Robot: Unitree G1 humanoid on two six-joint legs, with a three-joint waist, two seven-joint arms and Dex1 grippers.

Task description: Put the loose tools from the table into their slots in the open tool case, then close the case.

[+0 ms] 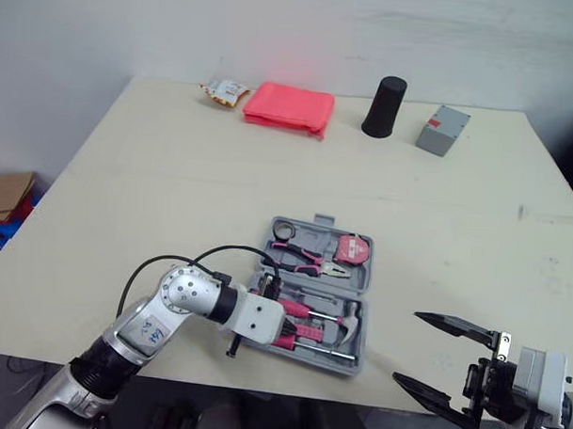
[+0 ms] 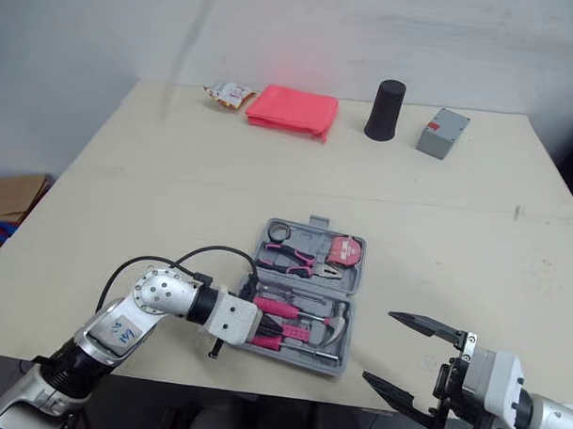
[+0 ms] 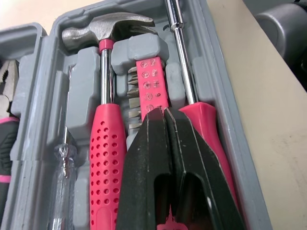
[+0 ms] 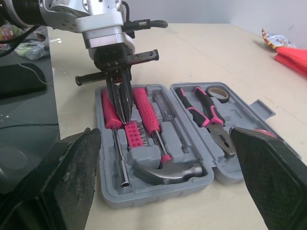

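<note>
The grey tool case [image 1: 322, 221] lies open near the table's front edge. Its near half holds a hammer [image 3: 105, 28], a pink bit holder [image 3: 152, 86], a pink-handled screwdriver [image 3: 206, 129] and a clear-handled screwdriver [image 3: 62, 163]. Its far half holds pliers [image 1: 313, 262], a pink tape measure [image 1: 353, 249] and a tape roll [image 1: 286, 230]. My left gripper [image 3: 163, 112] is shut, its tips just above the bit holder, between the hammer handle and the pink screwdriver. My right gripper [image 1: 406, 346] is open and holds nothing, by the front edge to the right of the case.
Along the table's far edge sit a snack packet [image 1: 225, 92], a pink folded cloth [image 1: 290, 108], a black cylinder [image 1: 384, 107] and a small grey box [image 1: 442, 130]. A cardboard box [image 1: 5, 193] lies on the floor to the left.
</note>
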